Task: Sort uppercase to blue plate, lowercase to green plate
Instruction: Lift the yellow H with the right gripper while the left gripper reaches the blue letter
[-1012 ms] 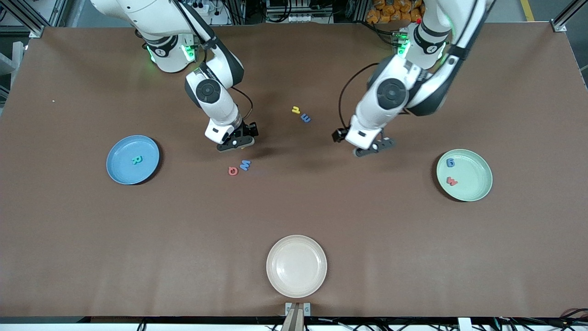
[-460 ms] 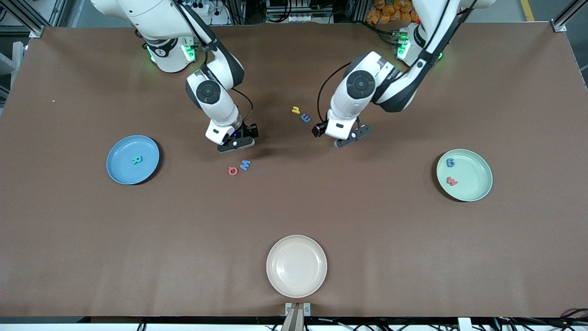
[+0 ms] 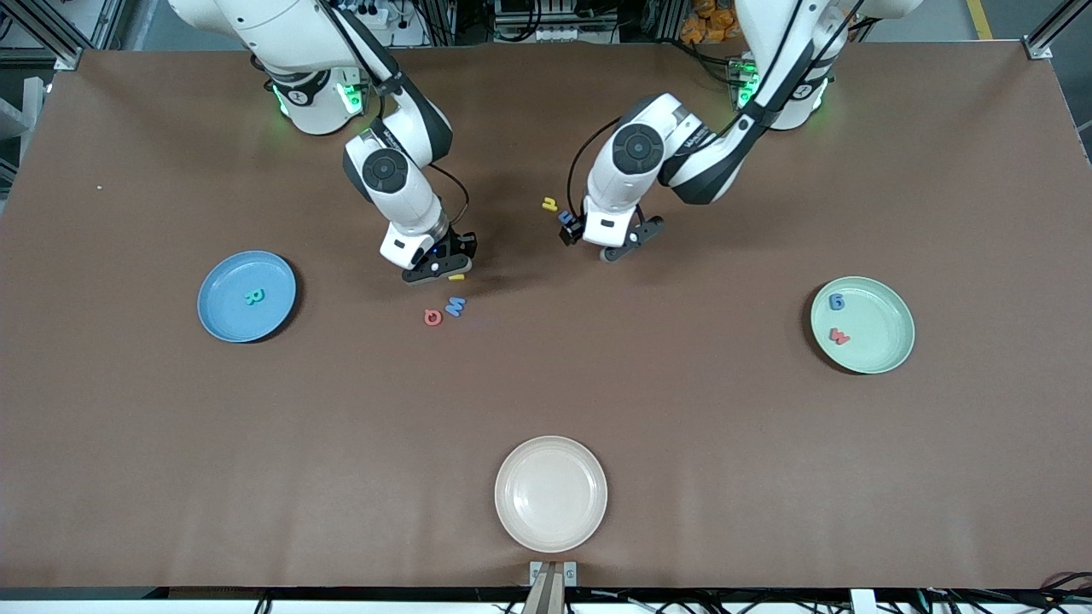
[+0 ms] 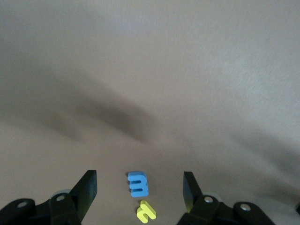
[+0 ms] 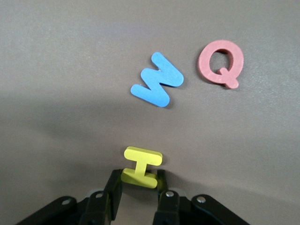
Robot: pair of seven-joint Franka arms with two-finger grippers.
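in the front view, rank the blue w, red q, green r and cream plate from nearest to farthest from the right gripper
1. Blue W: on the table just below the right gripper, nearer the front camera.
2. Red Q: beside the W, slightly nearer the camera.
3. Green R: in the blue plate, toward the right arm's end.
4. Cream plate: nearest the camera.

A high front camera looks down across the whole brown worktop [image 3: 546, 384] toward both arm bases. Each wrist camera looks close down past its own tool at foam letters, a patch the front view shares.
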